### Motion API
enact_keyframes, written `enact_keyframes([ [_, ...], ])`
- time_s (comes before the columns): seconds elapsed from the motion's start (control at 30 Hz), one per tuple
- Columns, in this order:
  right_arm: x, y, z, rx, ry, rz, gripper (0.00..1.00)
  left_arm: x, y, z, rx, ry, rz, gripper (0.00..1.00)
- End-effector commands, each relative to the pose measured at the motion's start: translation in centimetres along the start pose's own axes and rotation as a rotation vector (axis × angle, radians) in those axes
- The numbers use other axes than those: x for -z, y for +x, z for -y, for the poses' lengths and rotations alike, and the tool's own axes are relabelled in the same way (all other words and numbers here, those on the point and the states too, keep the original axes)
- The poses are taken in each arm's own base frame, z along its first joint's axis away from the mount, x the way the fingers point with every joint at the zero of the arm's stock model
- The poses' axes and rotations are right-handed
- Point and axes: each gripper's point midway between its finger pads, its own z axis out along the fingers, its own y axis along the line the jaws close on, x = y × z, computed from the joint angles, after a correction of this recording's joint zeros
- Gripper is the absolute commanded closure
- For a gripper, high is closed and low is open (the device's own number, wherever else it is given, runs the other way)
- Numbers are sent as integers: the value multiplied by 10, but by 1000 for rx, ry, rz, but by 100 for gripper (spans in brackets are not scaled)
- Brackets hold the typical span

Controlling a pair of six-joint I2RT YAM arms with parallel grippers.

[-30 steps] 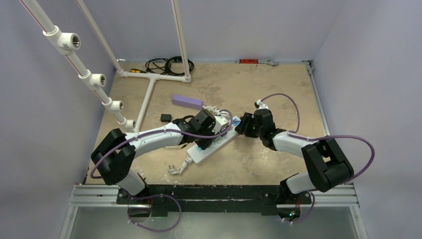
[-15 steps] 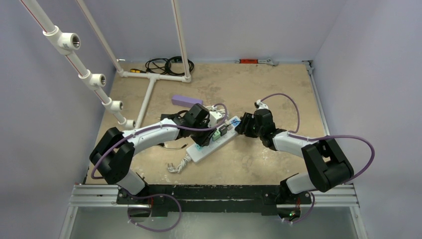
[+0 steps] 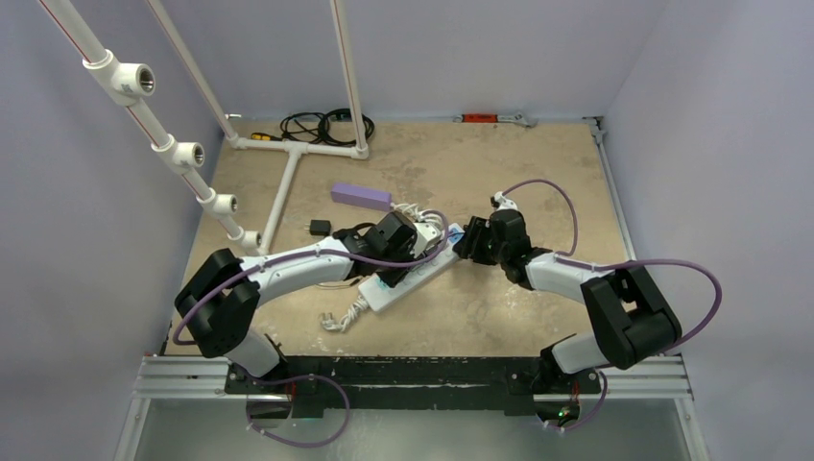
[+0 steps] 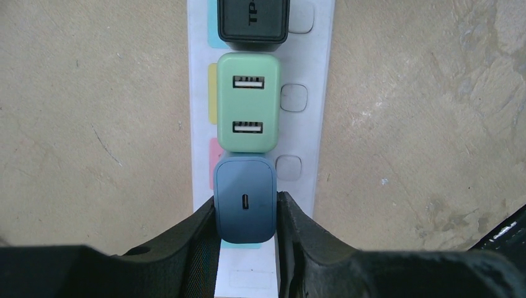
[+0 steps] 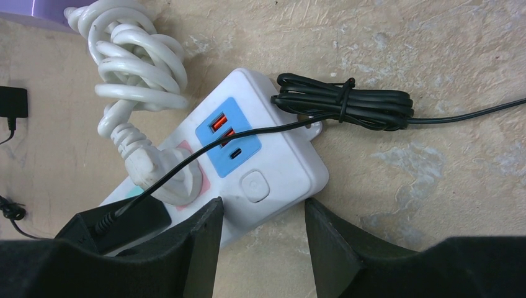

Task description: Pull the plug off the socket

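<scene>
The left arm is holding still, and the left gripper is sitting over the socket, blocking the middle of the strip from the overhead camera. Up close, its jaws are clamping the blue-grey plug, one pad pressing on each side. The plug is still seated at the near end of the row, just touching the green charger. A black adapter beyond is getting cut off by the frame edge. The socket is lying slantwise mid-table. The right gripper is straddling its far end, jaws spread. I cannot tell whether they are actually pinching it. The white cord is lying bundled alongside, and a black cable bundle is resting against that end.
</scene>
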Motion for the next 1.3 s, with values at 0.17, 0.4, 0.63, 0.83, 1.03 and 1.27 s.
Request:
enact_keyframes([
  [0.17,-3,0,9,28,43,-11,46,17,-32,-8,-15,-54,120,100],
  [0.4,-2,0,7,25,35,-11,46,14,-35,-10,41,15,120,100],
  [0.63,-2,0,7,24,33,-13,46,24,-41,-29,90,-12,143,100],
  [0.83,-2,1,7,24,30,-13,46,51,-59,-39,109,3,266,100],
  [1.03,-2,1,6,24,27,-14,46,62,-68,-34,110,74,325,100],
  [1.27,-1,1,5,25,24,-14,46,52,-62,-29,116,103,289,100],
])
